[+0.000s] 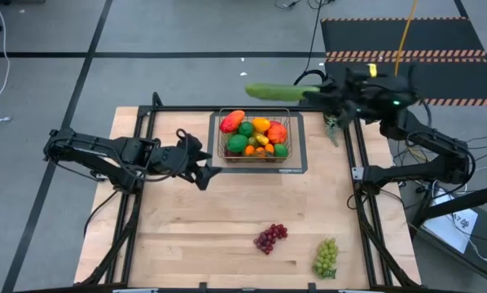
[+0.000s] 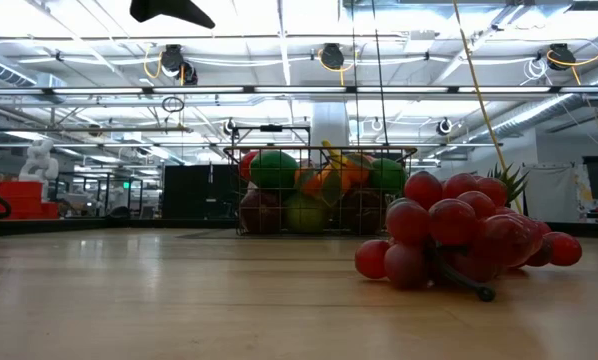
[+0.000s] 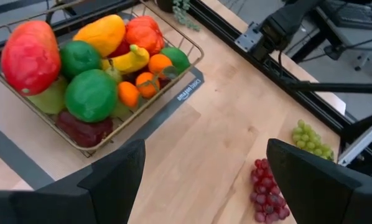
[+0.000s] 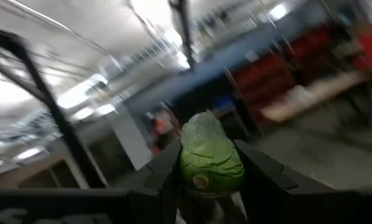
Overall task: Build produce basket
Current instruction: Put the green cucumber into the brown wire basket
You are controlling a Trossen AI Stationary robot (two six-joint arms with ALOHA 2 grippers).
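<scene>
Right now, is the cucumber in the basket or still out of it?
Out. The right gripper holds the cucumber in the air above the far edge of the basket; the right wrist view shows its fingers clamped on it.

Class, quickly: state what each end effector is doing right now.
Left end effector: open, holding nothing.
Right end effector: shut on the long green toy cucumber.

- Mat under basket: small white print on its dark border, on the near edge in the high view; letters too small to read.
- Same print in the left wrist view, beside the basket corner; reads "amazon basics".
- Cucumber: small round sticker on its end in the right wrist view; no characters readable.
- No other text readable.
</scene>
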